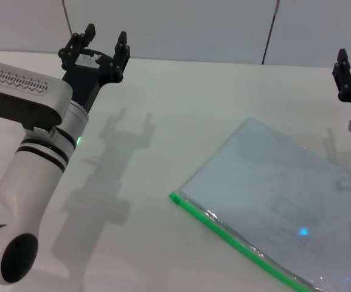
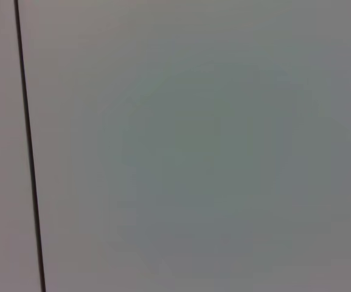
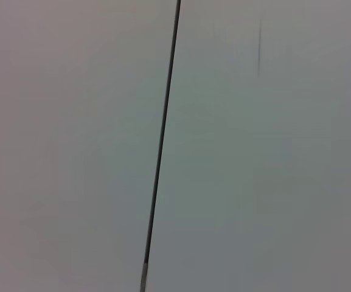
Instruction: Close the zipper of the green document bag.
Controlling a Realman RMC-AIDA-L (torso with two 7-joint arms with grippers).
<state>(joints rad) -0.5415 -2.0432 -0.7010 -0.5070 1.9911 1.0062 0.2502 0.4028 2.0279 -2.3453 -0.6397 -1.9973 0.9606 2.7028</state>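
lying flat on the white table (image 1: 181,103), the green document bag (image 1: 278,188) sat toward the robot's right-hand side in the head view, turned at a slant, with its zipper (image 1: 224,232) running along the near long edge from a green end tab near the table's middle down toward the lower right, where it left the frame. the slider could not be made out, so it could not be told how much of the zipper was closed or which end the slider was at. the left gripper (image 1: 104,44) was raised well to the left of the bag, far from it, its two fingers spread apart and holding nothing. the right gripper (image 1: 347,70) showed only at the right edge of the head view, above the bag's far corner and not touching it; only part of it was in frame, so whether its fingers were spread or closed could not be told. both wrist views showed only plain grey wall with a dark seam, no bag. judged risks: the pouch was thin, slick and unpinned, so a pull along the zipper with one gripper alone would likely drag the whole bag across the table instead of moving the slider; the slider looked tiny or hidden, so a pinch could miss it or catch the plastic film and crease it; part of the bag lay beyond the frame edge. no brand, label or legible writing was seen anywhere.
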